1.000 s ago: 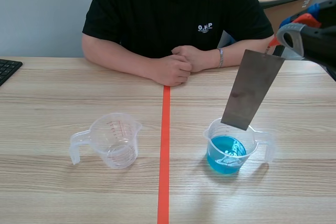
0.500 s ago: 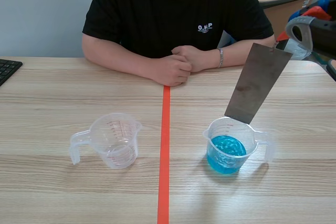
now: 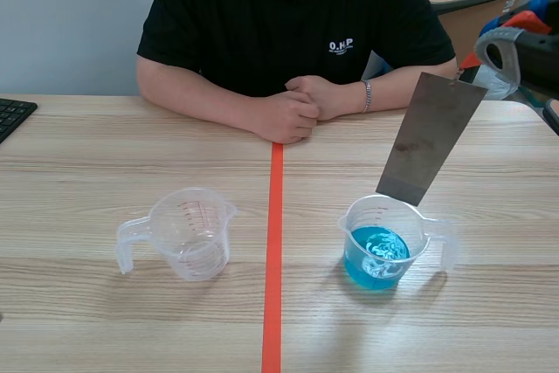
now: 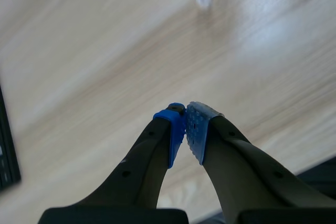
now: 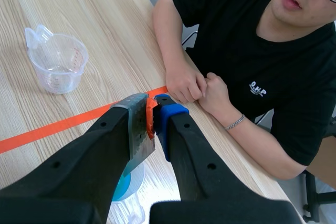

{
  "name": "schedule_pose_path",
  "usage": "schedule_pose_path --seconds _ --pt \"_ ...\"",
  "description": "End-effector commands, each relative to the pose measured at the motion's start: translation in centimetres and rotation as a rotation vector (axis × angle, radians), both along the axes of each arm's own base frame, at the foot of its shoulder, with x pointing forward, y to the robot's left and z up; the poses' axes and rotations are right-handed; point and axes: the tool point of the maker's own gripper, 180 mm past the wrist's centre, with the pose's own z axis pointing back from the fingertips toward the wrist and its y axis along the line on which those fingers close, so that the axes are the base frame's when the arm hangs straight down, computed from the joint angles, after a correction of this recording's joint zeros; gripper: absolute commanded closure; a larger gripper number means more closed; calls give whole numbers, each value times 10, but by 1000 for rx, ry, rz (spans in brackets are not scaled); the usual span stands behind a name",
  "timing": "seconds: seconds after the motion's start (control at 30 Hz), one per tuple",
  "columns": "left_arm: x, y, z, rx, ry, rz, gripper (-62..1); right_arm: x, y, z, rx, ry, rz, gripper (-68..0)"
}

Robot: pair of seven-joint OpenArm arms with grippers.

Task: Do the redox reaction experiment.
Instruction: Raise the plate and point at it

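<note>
— Hoisted the metal plate [image 3: 431, 139] since a second ago: lower edge up out of the cup of blue liquid [image 3: 349, 231], now level with its far rim, at four o'clock on the table.
— And the right gripper [image 5: 154, 109]?
— Clamped on the plate's top end, up at two o'clock.
— Left gripper [image 4: 186, 118]?
— Pinched together on nothing, low over bare wood.
— Empty cup [image 3: 188, 231]?
— Upright at eight o'clock.

Your scene view looks along the bench [image 3: 105, 321] toward the seated person [image 3: 288, 24]. Your right wrist view, raised, shares both plus the empty measuring cup [image 5: 56, 61]. Your left wrist view sits close over blurred wood, probably bench.
</note>
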Motion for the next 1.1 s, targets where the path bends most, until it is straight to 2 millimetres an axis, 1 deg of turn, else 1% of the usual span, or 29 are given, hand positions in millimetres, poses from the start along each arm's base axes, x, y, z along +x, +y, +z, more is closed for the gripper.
schedule_pose_path --seconds 0.0,0.13,0.2,0.43,0.57,0.7,0.83,0.97,1.07 --pt "14 -11 9 -20 -44 -38 -49 -2 5 8 5 -23 30 -15" --pt "43 -29 25 -45 -115 -111 -49 -2 5 8 4 -23 30 -15" --pt "53 -45 32 -79 -147 -164 -49 -2 5 8 4 -23 30 -15" --pt "78 -105 53 -188 -227 -311 -49 -2 5 8 4 -23 29 -15" --pt "93 -128 66 -231 -273 -322 -49 -2 5 8 3 -23 29 -15" --pt "105 -148 74 -260 -302 -328 -49 -2 5 8 2 -22 28 -15" --pt "119 -161 71 -286 -305 -311 -49 -2 5 8 2 -22 28 -15" --pt "132 -171 60 -304 -293 -287 -49 -2 5 8 1 -22 28 -15" --pt "137 -182 50 -317 -276 -288 -49 -2 5 8 1 -22 28 -15"
